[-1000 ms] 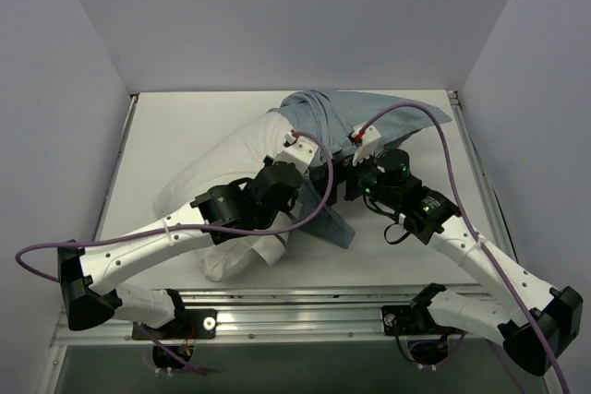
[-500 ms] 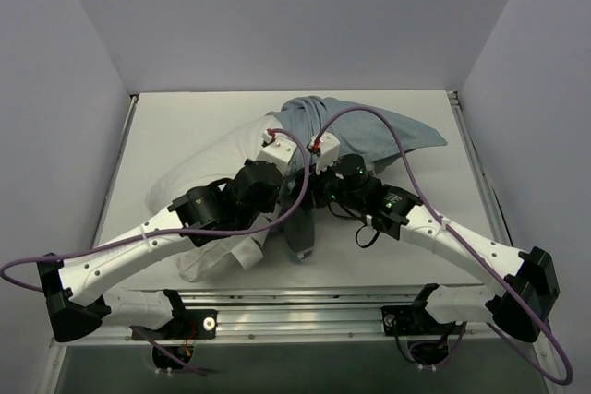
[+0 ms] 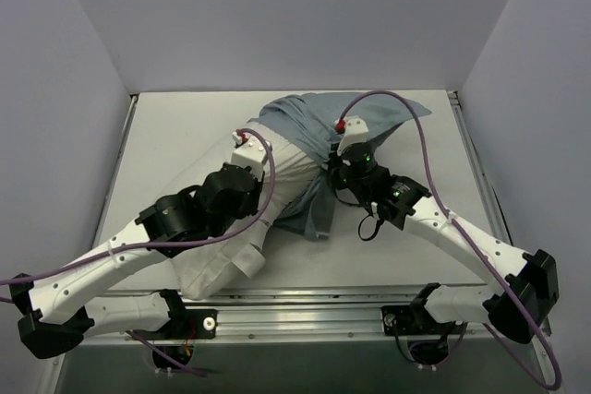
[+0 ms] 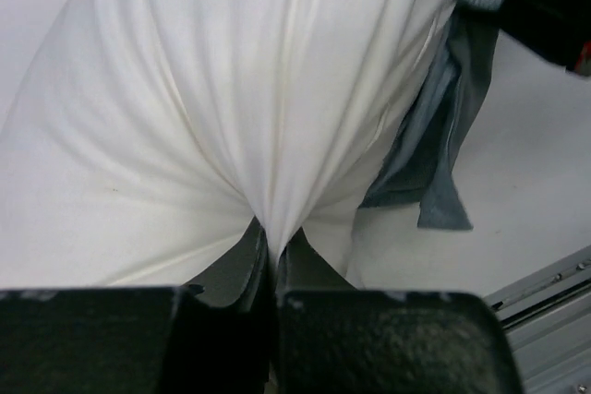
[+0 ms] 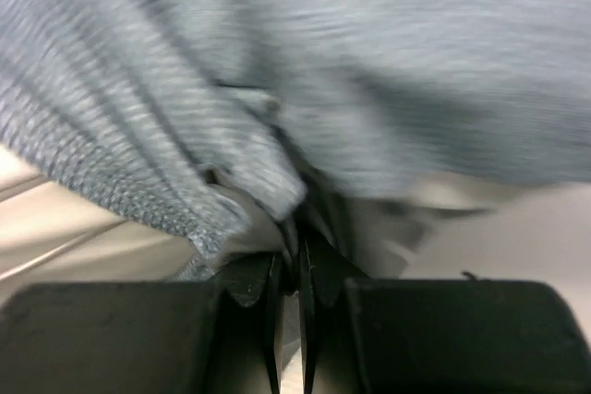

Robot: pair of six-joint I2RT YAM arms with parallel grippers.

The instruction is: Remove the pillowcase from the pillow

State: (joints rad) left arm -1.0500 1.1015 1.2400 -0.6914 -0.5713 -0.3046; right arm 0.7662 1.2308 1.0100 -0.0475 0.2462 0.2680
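Observation:
The white pillow lies slanted across the table, its near end bare. The blue-grey pillowcase is bunched over its far end, and a darker flap hangs down beside it. My left gripper is shut on a pinch of the pillow's white fabric, fingertips meeting. The pillowcase's edge shows at the upper right of that view. My right gripper sits at the pillowcase's bunched middle, shut on a fold of the grey-blue knit.
White walls close in the table on the left, back and right. An aluminium rail runs along the near edge between the arm bases. Purple cables loop above both arms.
My right gripper has closed on the pillowcase and shifted toward the back. The left arm has pulled the pillow left and nearer, so more white shows.

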